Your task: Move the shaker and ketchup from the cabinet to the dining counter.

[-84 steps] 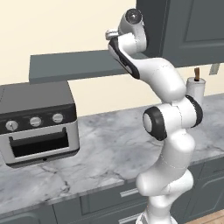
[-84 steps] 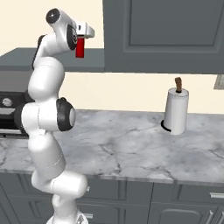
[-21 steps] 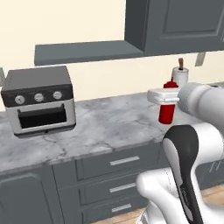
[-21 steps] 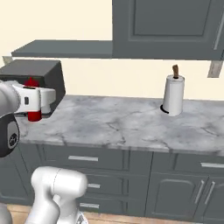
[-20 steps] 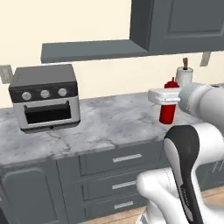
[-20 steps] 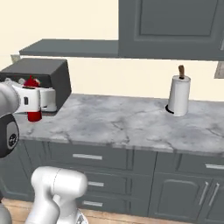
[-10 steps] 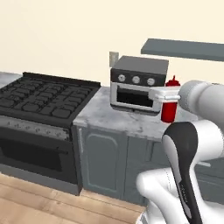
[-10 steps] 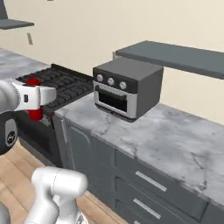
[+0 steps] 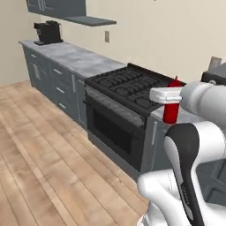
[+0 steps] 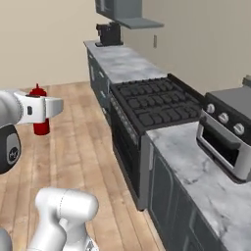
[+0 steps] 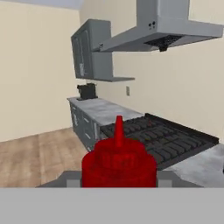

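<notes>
The ketchup (image 9: 171, 113), a slim red bottle with a pointed nozzle, stands upright in my gripper (image 9: 170, 102), which is shut on it at chest height. From the right base view the ketchup (image 10: 41, 126) is upright in the white hand, held by the gripper (image 10: 41, 113) over the wooden floor. Close up in the hand view, the ketchup (image 11: 119, 161) sits between the fingers with its nozzle pointing up. The shaker, the dining counter and the cabinet above the toaster oven are out of view.
A black gas stove (image 9: 132, 88) sits in a run of dark grey drawer units with a marble worktop (image 10: 122, 62). A toaster oven (image 10: 230, 131) stands to its right and a coffee machine (image 9: 47, 32) at the far end under a wall unit (image 9: 57, 6). Open wooden floor (image 9: 48, 167) lies to the left.
The whole scene has swung: the cameras turned from the toaster oven worktop to the stove, the far worktop and the floor. The ketchup stays held in the shut gripper.
</notes>
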You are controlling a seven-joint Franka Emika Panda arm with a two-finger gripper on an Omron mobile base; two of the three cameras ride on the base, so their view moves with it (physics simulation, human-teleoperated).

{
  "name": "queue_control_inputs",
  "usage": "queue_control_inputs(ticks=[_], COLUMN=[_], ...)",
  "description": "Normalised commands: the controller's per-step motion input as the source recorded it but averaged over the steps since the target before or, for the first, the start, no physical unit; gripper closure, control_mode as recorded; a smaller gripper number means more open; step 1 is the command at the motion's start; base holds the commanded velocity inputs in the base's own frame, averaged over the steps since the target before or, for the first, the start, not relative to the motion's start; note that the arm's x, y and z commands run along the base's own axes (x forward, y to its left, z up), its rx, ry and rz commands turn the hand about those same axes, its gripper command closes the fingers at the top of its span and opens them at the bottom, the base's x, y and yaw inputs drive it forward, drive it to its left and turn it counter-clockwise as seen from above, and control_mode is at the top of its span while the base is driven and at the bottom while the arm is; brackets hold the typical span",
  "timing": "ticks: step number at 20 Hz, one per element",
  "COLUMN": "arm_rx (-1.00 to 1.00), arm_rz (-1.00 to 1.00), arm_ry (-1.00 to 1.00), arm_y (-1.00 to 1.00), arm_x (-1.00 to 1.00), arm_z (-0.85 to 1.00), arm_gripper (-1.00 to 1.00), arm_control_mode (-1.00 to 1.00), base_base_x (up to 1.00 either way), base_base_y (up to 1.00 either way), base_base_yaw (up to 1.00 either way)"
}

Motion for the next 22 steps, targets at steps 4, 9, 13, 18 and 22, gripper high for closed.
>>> queue_control_inputs(ticks=[4,9,13,18,22], arm_rx=[0.00,0.00,0.00,0.00,0.00], arm_rz=[0.00,0.00,0.00,0.00,0.00], arm_ry=[0.00,0.00,0.00,0.00,0.00], arm_y=[0.00,0.00,0.00,0.00,0.00], arm_x=[0.00,0.00,0.00,0.00,0.00], arm_z=[0.00,0.00,0.00,0.00,0.00], arm_gripper=[1.00,1.00,1.00,1.00,1.00], arm_control_mode=[1.00,1.00,1.00,1.00,1.00], base_base_x=[0.03,0.31,0.96,1.00,1.00], base_base_y=[0.41,0.25,0.13,0.07,0.13], base_base_yaw=[0.81,0.74,0.31,0.00,0.00])
